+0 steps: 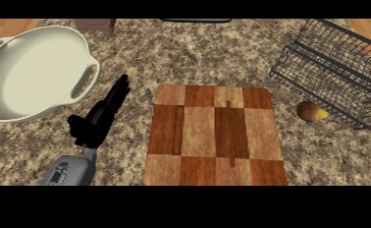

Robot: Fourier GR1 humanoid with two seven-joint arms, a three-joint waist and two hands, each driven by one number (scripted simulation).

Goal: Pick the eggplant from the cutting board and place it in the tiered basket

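Cutting board (215,136) sits center-bottom of frame, checkered wood, nothing on it. No purple eggplant visible anywhere; only candidate is a small brown-and-yellow rounded object (311,111) at right-center, lying on the counter (210,52) just beside the lower edge of the tiered basket (326,70), off the board and outside the wire. Can't tell if that is the task item, shape and color don't match well. Basket is black wire, upper right, tilted look from the steep view, front rim facing the board so a drop-in from the left looks feasible.

Left hand (101,116) at left-center, fingers straight and pointing up-frame, holding nothing, parked between the board and the white two-handled pot (39,72) at upper left; looks like resting, kept clear of the work zone. Right hand not in frame.

Judgement: pick appears done or item displaced, placement in basket not confirmed
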